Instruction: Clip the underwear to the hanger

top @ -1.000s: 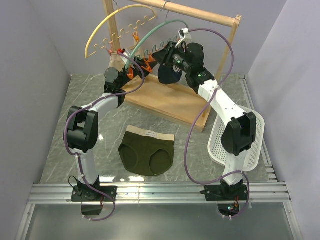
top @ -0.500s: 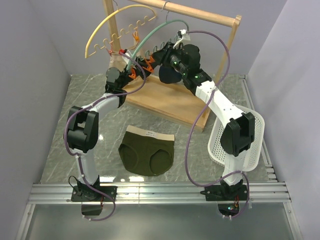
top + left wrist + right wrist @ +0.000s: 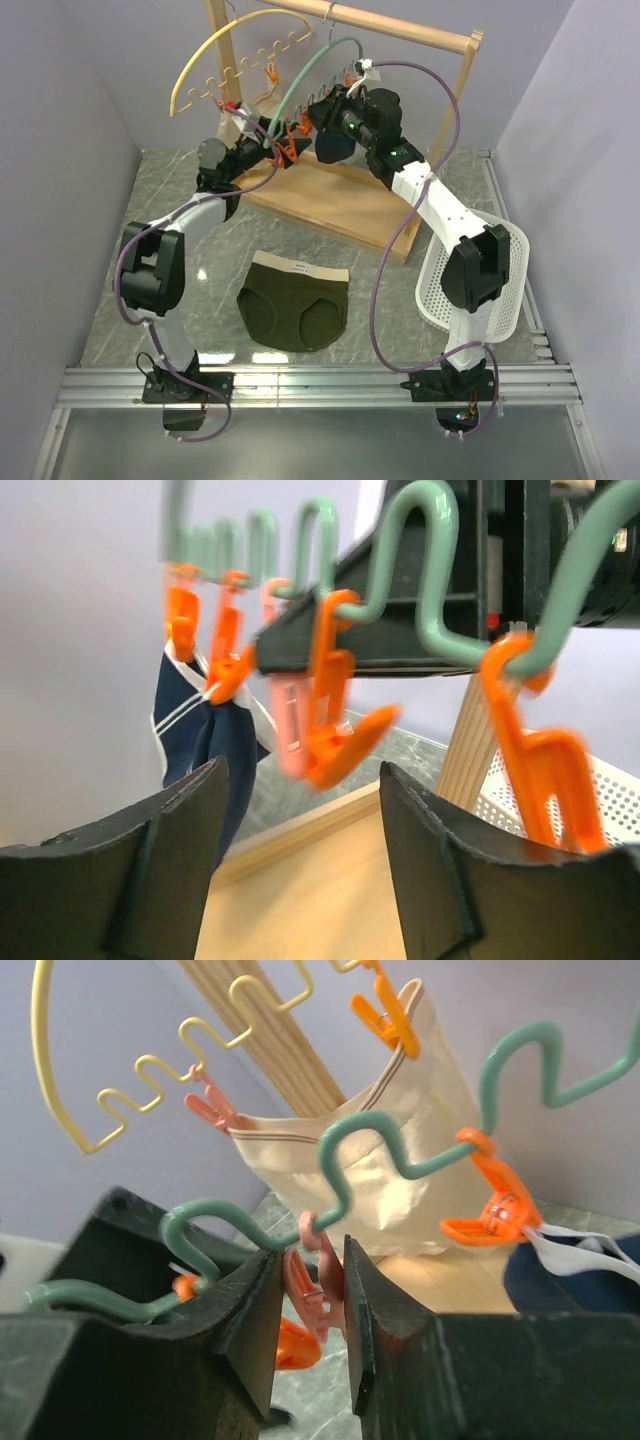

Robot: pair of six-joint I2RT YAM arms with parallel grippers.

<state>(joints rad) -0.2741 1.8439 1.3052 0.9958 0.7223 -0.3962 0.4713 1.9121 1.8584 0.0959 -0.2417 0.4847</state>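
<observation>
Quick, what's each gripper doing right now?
Left gripper: open, holding nothing.
Right gripper: jaws closed on a pink clip of the hanger.

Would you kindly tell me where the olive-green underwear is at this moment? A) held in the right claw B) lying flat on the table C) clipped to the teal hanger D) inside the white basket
B: the underwear lies spread flat on the table, in front of the wooden rack, with no clip on it.
</observation>
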